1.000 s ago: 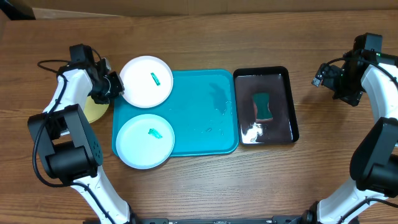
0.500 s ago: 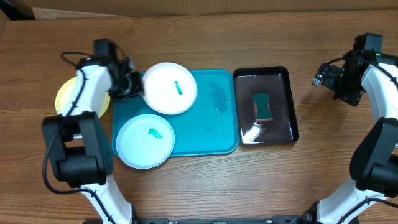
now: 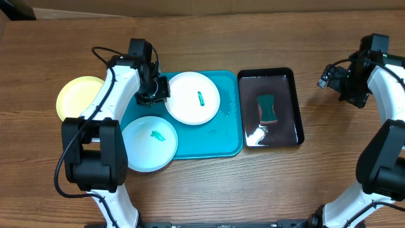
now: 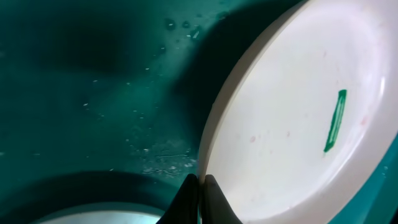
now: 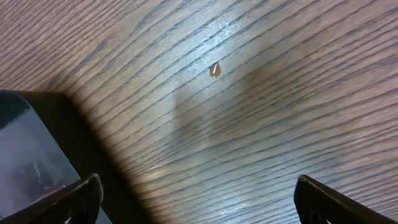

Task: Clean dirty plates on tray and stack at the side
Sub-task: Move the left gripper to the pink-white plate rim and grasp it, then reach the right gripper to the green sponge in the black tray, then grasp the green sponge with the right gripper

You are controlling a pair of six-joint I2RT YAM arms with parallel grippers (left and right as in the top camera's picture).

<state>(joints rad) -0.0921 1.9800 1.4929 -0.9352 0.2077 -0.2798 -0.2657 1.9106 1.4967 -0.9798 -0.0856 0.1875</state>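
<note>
Camera overhead: white plate (image 3: pixel 193 98) is clamped at its rim by left gripper (image 3: pixel 161 96), over the tray (image 3: pixel 215 136). Left wrist: rim is seen pinched between closed jaws. Right wrist: right gripper (image 5: pixel 199 205) is held apart, table (image 5: pixel 261 124) beneath jaws.

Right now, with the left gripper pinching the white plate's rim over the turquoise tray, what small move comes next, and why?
Probably swing the right gripper toward the sponge in the black tray. The left gripper is shut on the white plate, which carries a teal smear. The right one is open and empty over the table.
</note>
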